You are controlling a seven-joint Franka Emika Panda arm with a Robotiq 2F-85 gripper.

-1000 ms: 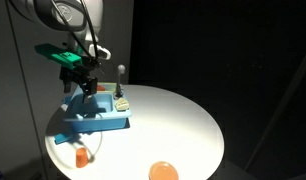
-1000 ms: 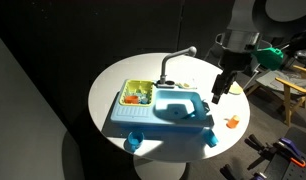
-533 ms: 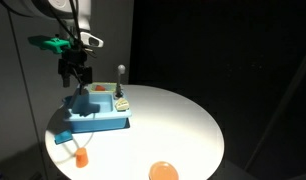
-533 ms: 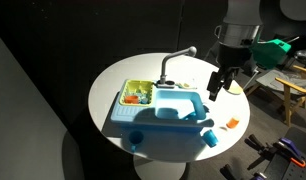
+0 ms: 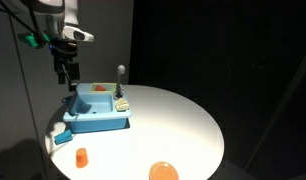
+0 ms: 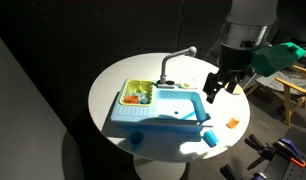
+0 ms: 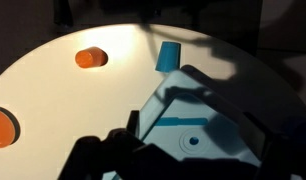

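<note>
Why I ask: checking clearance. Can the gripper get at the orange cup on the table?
Probably yes: the orange cup stands alone on the table; the gripper hangs free, nothing between.

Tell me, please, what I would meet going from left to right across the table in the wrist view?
Orange disc at the left edge → small orange cup → blue cup → blue toy sink, which fills the right side.
</note>
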